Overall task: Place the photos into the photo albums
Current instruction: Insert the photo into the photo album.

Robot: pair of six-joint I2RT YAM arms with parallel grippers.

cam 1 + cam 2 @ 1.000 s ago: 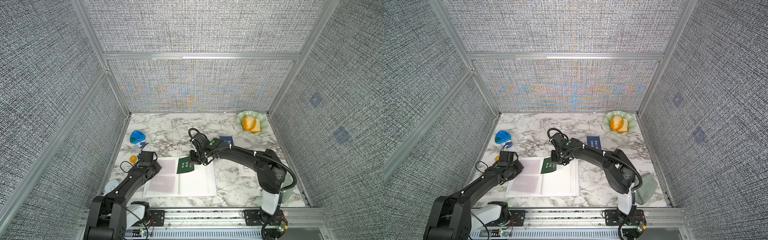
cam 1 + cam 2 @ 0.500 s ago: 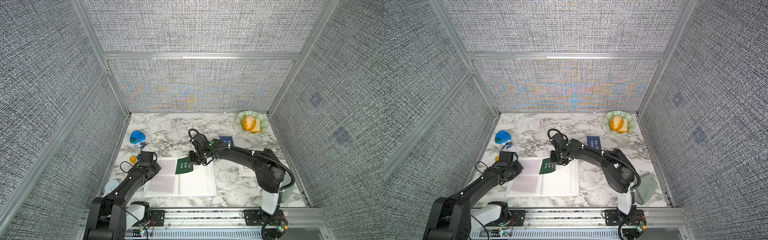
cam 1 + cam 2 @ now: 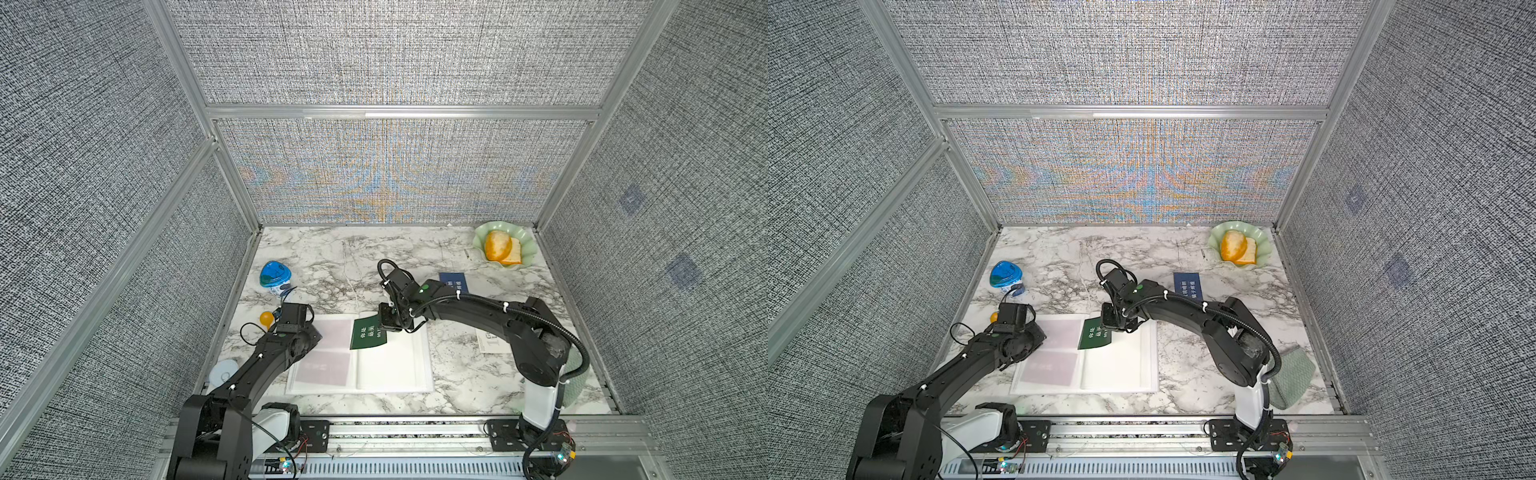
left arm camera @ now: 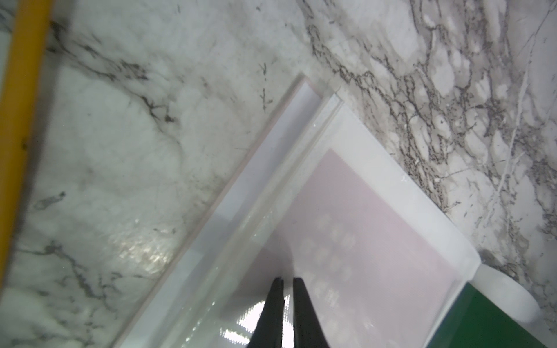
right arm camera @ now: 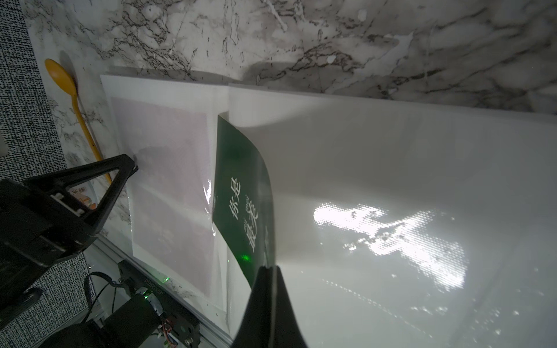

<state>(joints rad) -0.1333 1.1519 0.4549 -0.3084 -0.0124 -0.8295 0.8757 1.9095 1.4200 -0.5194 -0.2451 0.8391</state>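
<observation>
Two arms meet over the open album, which lies flat at the near middle of the marble table. My right gripper is pinching the green card by one corner. The card hangs bowed over the centre fold, towards the album's far edge. My left gripper has its fingers almost pressed together, tips down on the left page by its far left corner. Whether they nip the clear film or only press on it, I cannot tell.

Two pink cards show faintly through that page. A blue card lies just beyond the right arm, which half hides a white card. Round about:
- Far right: a plate of food.
- Left: a cup and a yellow spoon.
- Near right: a cloth.
</observation>
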